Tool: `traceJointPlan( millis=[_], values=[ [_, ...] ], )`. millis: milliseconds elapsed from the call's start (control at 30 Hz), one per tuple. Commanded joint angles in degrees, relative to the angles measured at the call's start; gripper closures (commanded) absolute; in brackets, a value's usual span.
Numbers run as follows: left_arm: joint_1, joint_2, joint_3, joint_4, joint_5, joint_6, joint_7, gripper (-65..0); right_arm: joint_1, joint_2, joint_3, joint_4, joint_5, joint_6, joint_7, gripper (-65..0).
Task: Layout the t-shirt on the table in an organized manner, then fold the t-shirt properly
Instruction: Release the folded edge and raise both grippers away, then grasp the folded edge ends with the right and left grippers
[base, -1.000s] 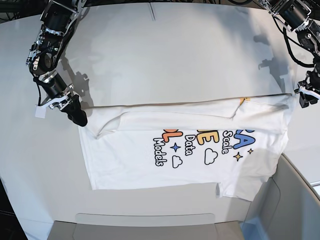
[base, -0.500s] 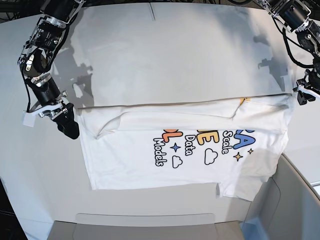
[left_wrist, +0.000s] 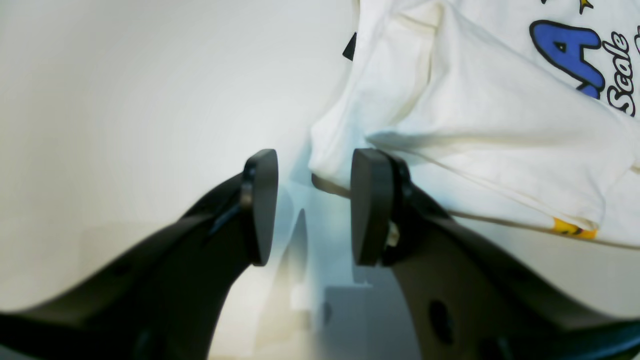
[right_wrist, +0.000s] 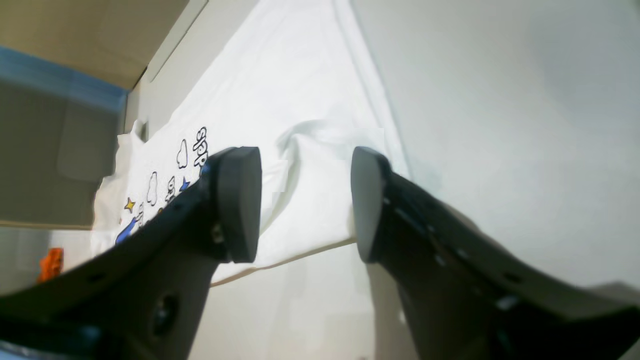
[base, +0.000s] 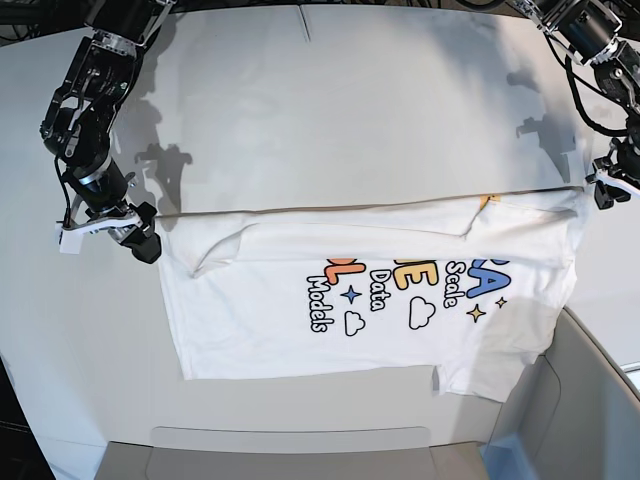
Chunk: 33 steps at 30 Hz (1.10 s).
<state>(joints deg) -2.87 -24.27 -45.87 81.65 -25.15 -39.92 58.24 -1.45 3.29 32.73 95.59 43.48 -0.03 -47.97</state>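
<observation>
The white t-shirt (base: 400, 300) lies flat on the table (base: 350, 120), print up, with its far portion folded toward me along a straight crease. My right gripper (base: 146, 246) hovers open just off the shirt's left corner; in its wrist view the gripper (right_wrist: 305, 205) holds nothing, with the t-shirt (right_wrist: 310, 165) beyond the fingertips. My left gripper (base: 603, 192) stands open at the shirt's right corner. In its wrist view the gripper (left_wrist: 312, 205) is not closed on anything, and a corner of the t-shirt (left_wrist: 475, 110) reaches toward the gap beside the right pad (left_wrist: 370, 205).
A grey-white bin (base: 590, 400) sits at the near right corner, overlapped slightly by the shirt's lower right part. A flat pale tray edge (base: 290, 445) runs along the near side. A small black label (left_wrist: 350, 47) pokes out at the shirt's edge.
My right gripper has risen a little by the shirt's left corner, moving only slightly sideways. The left gripper and the shirt have barely moved.
</observation>
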Motion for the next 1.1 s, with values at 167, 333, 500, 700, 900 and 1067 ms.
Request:
traceJointPlan(
  millis=[167, 333, 500, 700, 900, 1067],
  values=[
    [-0.6, -1.44, -0.24, 1.12, -0.83, -0.08, -1.23, -24.5, 2.2, 0.36, -0.07, 0.28, 1.31, -7.92, -1.57, -28.0],
    [-0.6, -1.44, -0.24, 1.12, -0.83, -0.08, -1.23, -24.5, 3.26, 0.36, 0.02, -3.94, 1.31, -12.76, -1.49, -28.0],
    [-0.6, -1.44, -0.24, 1.12, -0.83, -0.08, -1.23, -24.5, 3.78, 1.15, -0.16, -7.2, 1.57, -13.81, -1.22, -28.0],
    [-0.6, -0.91, -0.33, 1.12, -0.83, -0.08, -1.23, -24.5, 4.57, 0.89, -0.34, -8.34, 1.31, -17.51, -1.57, -28.0],
    [-0.6, -0.3, -0.33, 1.21, -0.83, -0.08, -1.23, -24.5, 6.77, 1.06, -1.48, -9.13, 1.13, -18.82, -4.83, -28.0],
    [-0.6, -0.21, -0.33, 1.21, -0.83, -0.08, -1.23, -24.5, 9.67, 1.24, -1.39, -15.64, 1.13, -19.97, -6.32, -28.0]
  ],
)
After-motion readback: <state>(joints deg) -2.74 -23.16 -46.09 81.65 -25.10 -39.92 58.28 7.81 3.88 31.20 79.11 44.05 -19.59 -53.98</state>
